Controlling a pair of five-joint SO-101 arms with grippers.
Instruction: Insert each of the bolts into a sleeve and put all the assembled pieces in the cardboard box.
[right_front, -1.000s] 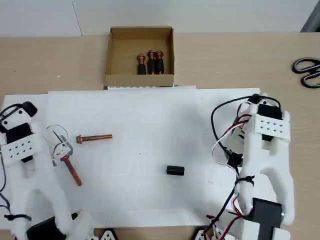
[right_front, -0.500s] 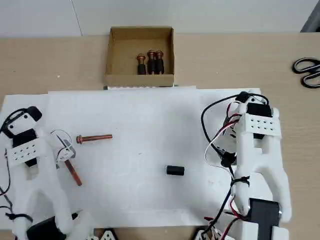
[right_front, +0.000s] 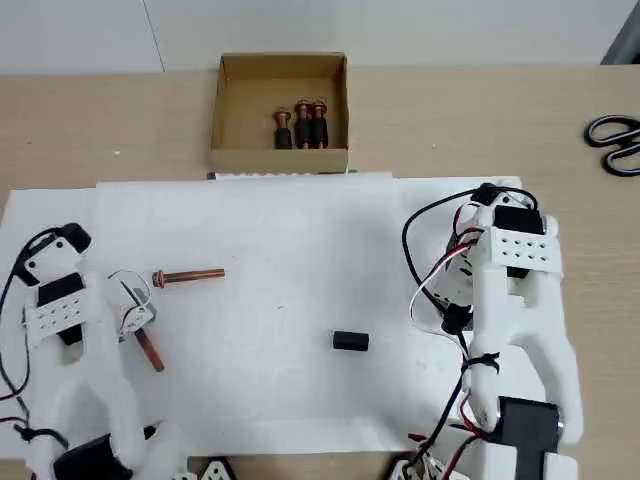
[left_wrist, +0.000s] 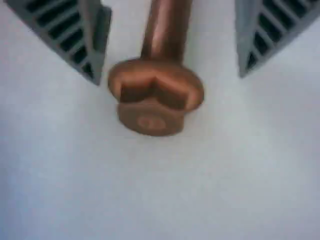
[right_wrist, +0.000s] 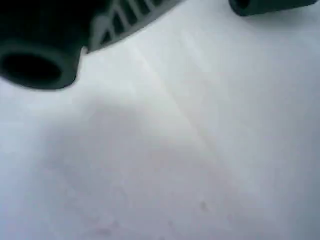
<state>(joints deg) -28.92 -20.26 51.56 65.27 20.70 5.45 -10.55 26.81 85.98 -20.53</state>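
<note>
My left tool (left_wrist: 170, 72) stands released, its fingers either side of a bolt (left_wrist: 155, 100) lying on the white sheet (right_front: 300, 230). My right tool (right_wrist: 85, 30) clenches a black sleeve (right_wrist: 35, 65). A loose sleeve (right_front: 350, 341) lies mid-sheet. Beyond it is a second bolt (right_front: 188, 276), then the cardboard box (right_front: 232, 110) with three assembled pieces (right_front: 302, 125).

The cardboard box (right_front: 280, 160) sits at the back of the worktop (right_front: 450, 110), with three assembled pieces (right_front: 302, 126) side by side inside it; scissors (right_front: 614, 143) lie far right. In front, a sheet (right_front: 300, 230) covers the worktop. On its left lies one bolt (right_front: 188, 276) — just before it a second bolt (right_front: 148, 348), between the spread fingers of the left gripper (right_front: 135, 318). The loose sleeve (right_front: 350, 341) lies mid-sheet; to its right, the right gripper (right_wrist: 80, 47) clasps the held sleeve (right_wrist: 37, 62).
</note>
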